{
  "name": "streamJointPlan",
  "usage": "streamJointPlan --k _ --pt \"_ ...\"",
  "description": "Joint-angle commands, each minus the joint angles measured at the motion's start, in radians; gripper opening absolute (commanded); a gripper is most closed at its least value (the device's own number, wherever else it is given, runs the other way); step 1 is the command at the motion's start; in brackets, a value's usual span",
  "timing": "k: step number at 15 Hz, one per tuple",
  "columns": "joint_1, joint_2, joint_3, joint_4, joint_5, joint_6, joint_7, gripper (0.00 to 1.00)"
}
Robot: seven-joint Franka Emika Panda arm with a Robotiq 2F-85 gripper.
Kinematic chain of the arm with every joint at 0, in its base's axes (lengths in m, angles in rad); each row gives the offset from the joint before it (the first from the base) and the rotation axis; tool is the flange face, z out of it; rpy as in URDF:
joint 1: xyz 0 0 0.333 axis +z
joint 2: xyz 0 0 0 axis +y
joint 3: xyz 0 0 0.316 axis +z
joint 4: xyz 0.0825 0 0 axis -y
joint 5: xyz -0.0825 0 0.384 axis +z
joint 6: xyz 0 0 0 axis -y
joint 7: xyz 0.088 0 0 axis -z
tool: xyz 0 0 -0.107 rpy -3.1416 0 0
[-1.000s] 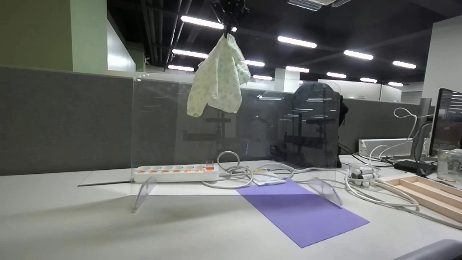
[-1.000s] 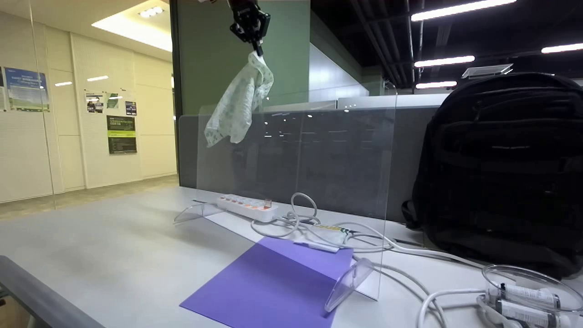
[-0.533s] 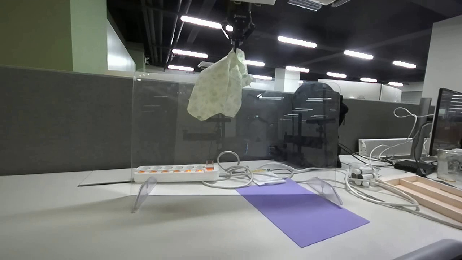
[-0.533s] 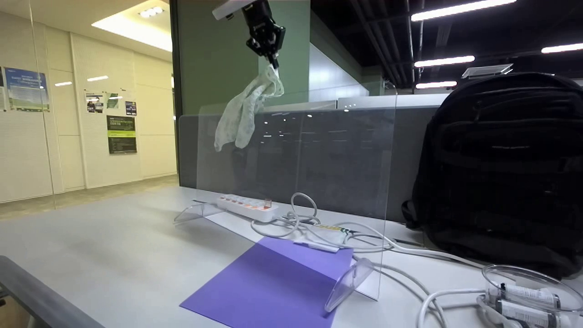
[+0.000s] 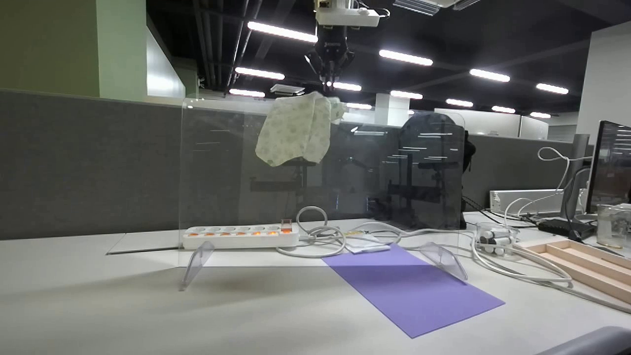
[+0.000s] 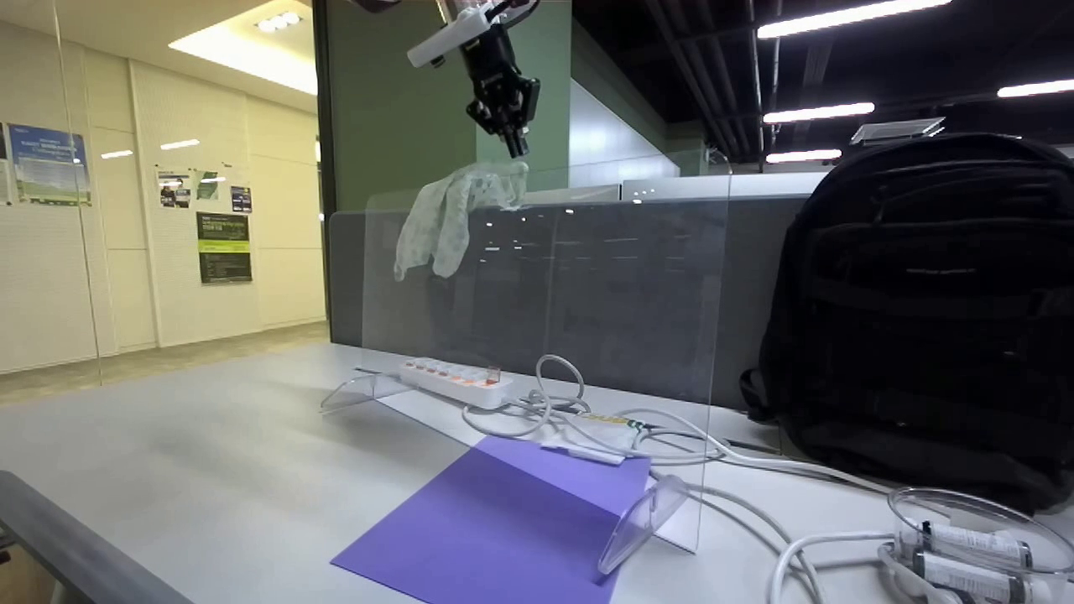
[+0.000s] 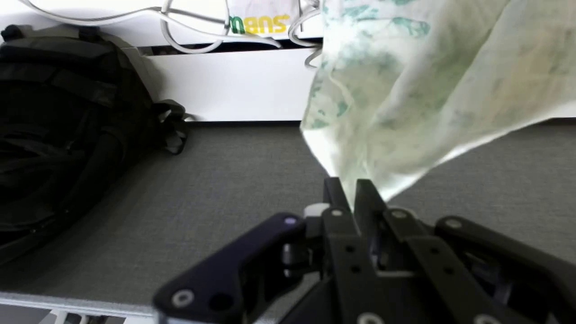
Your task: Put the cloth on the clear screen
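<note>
I have the fingers (image 7: 370, 199) slightly apart, and just below their tips the cloth (image 5: 296, 130) hangs draped over the top edge of the clear screen (image 5: 323, 195). Well below the fingers, I see a purple sheet (image 5: 416, 293) and a white power strip (image 5: 239, 239) on the tabletop (image 5: 108, 301).

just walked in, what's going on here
A robot gripper, slightly open, is just above a patterned cloth that is draped over the top edge of a clear screen standing on a desk. The job, putting the cloth on that screen, looks about done. I can't tell whether gripper and cloth touch.
</note>
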Motion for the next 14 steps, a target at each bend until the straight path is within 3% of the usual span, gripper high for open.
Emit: streamJointPlan --k 1,9,14 --pt "0.01 0.012 -0.009 0.035 0.001 -0.046 0.027 0.46" --pt "0.011 -0.001 -0.011 0.016 -0.019 -0.008 0.022 0.98" --pt "0.01 -0.011 -0.013 -0.002 -0.04 0.025 0.009 1.0"
